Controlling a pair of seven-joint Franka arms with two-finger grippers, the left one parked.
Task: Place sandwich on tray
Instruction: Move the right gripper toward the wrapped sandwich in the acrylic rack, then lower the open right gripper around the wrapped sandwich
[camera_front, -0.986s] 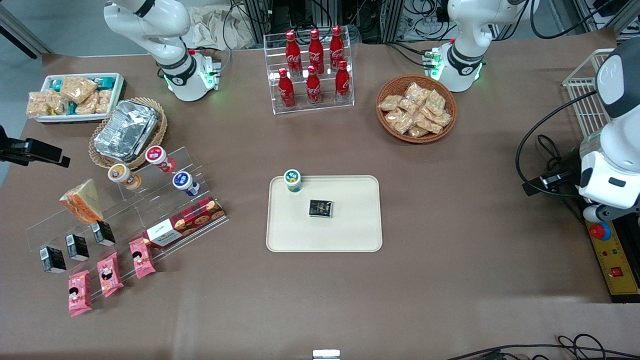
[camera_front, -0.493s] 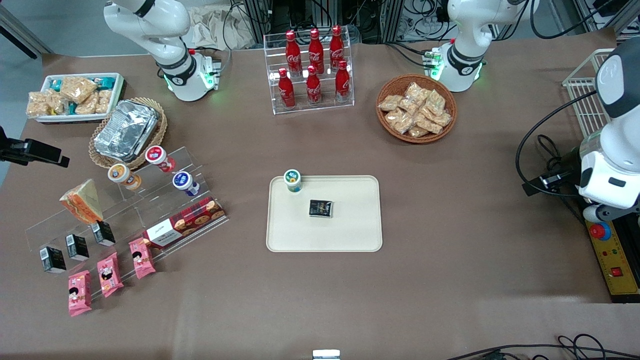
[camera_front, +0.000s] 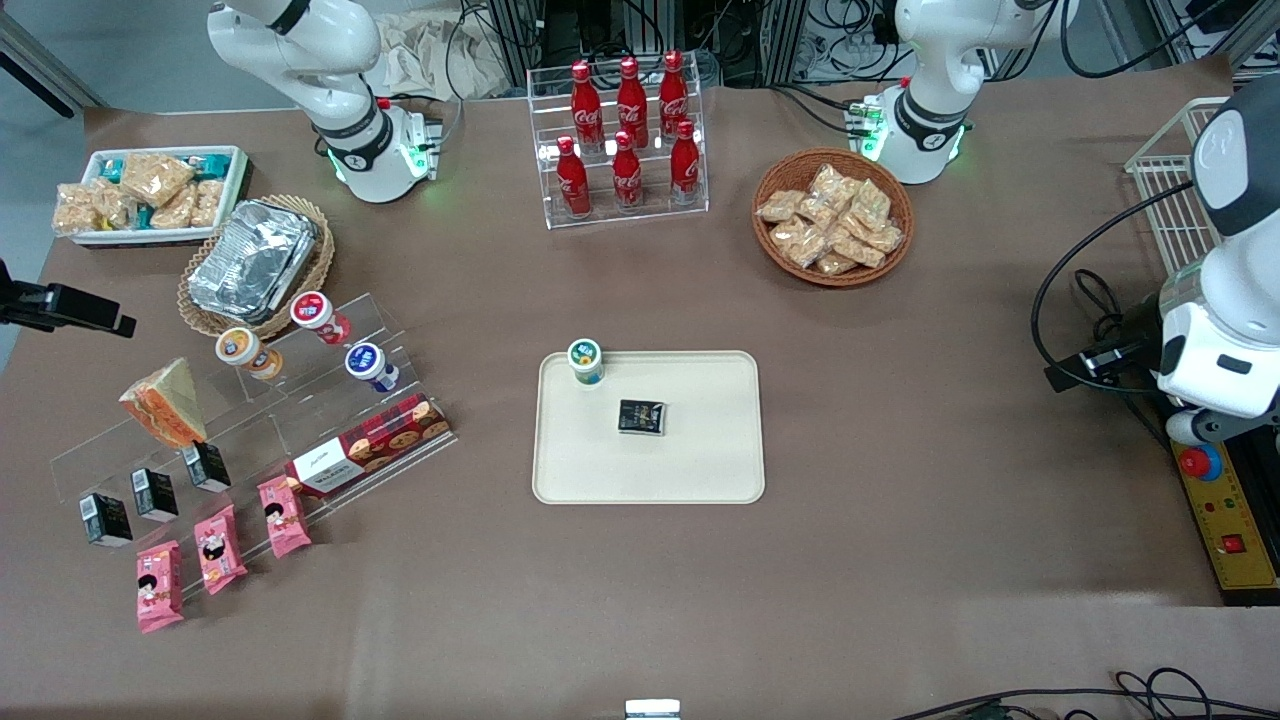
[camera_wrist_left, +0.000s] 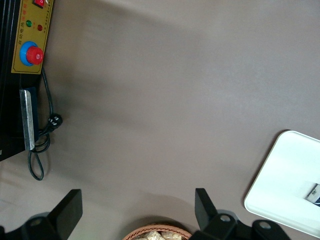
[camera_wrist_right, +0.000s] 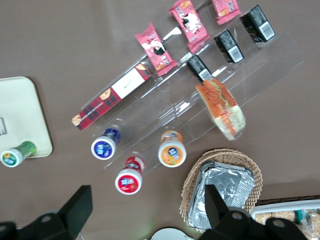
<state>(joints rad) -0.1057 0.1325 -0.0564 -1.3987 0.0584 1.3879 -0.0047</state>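
Note:
The sandwich (camera_front: 165, 402), a wrapped wedge with tan bread and orange-red filling, leans on the top step of a clear acrylic shelf (camera_front: 300, 420) toward the working arm's end of the table. It also shows in the right wrist view (camera_wrist_right: 221, 107). The cream-beige tray (camera_front: 700, 470) lies mid-table and holds a green-lidded cup (camera_front: 585, 360) and a small black box (camera_front: 641, 416); one corner of the tray (camera_wrist_right: 20, 100) shows in the right wrist view. My right gripper (camera_front: 110, 318) (camera_wrist_right: 145, 212) hangs high above the shelf area, open and empty, apart from the sandwich.
The shelf carries three small cups (camera_front: 320, 315), a red cookie box (camera_front: 370, 445), black cartons (camera_front: 155, 492) and pink packets (camera_front: 215, 548). A foil container in a wicker basket (camera_front: 255, 262), a white snack tray (camera_front: 150, 192), a cola rack (camera_front: 625, 140) and a snack basket (camera_front: 832, 217) stand farther back.
My right gripper has shifted slightly toward the working arm's end of the table. Nothing else has moved.

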